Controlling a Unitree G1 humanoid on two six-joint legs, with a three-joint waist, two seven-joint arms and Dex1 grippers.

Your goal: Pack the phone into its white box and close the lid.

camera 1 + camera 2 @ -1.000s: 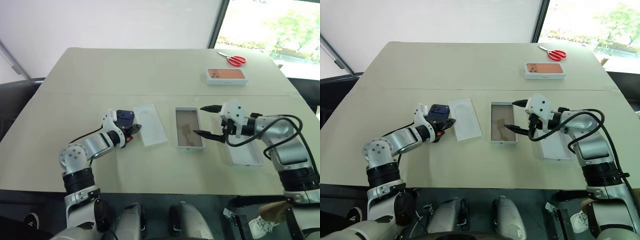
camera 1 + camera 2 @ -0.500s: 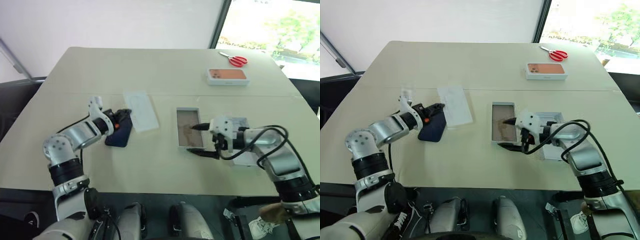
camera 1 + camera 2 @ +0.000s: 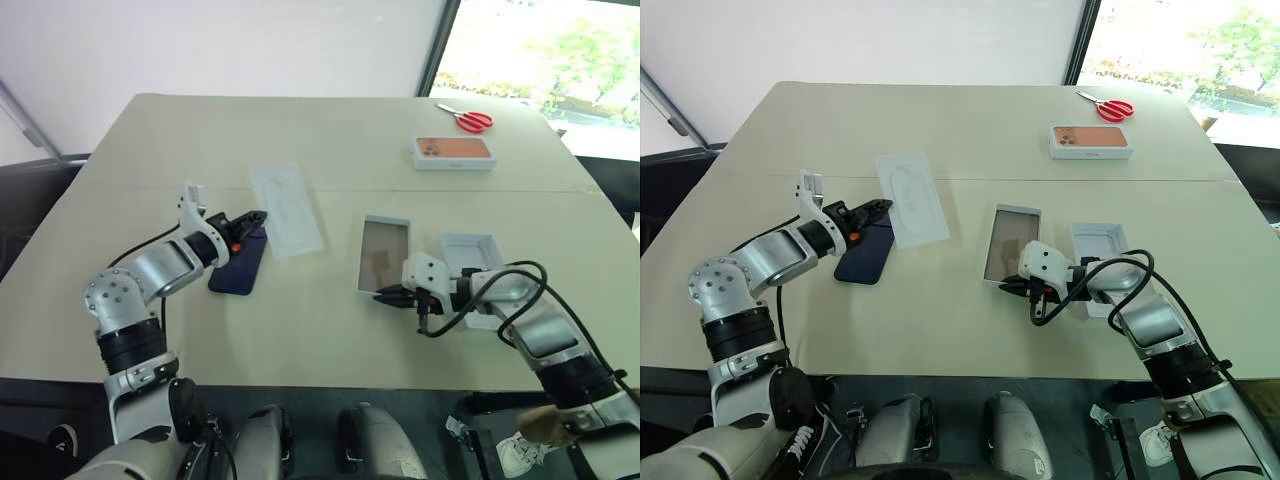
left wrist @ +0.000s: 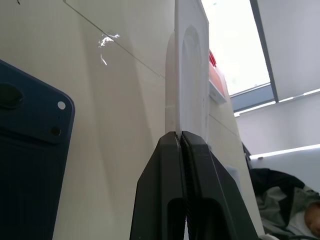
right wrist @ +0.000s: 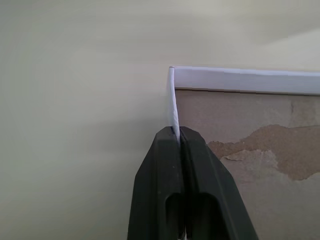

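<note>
1. Pinching the near wall of the white box (image 3: 384, 256), the right gripper (image 5: 178, 134) has its two black fingers pressed together on the thin white edge close to a corner, with the tan, scuffed bottom of the tray just beyond the fingertips.
2. The white box lies on the table (image 3: 330, 140), slightly skewed, stretching away from the right gripper's tips.
3. The lid (image 3: 472, 258) rests hollow face up just beside the right gripper's wrist, on its outer side, near the white box but apart from it.
4. The left gripper (image 4: 181, 136) has its fingers clamped shut on the near edge of a thin white card (image 3: 286, 209) with an oval outline; the card reaches forward from the tips and is lifted off the table at the gripped end.
5. The phone (image 3: 239, 263) lies back up on the table directly under and beside the left gripper, its camera cluster toward the fingertips; nothing grips it.
6. Far ahead of the right gripper, a white box with an orange phone picture (image 3: 453, 152) sits near red-handled scissors (image 3: 464, 119) at the table's far edge.
</note>
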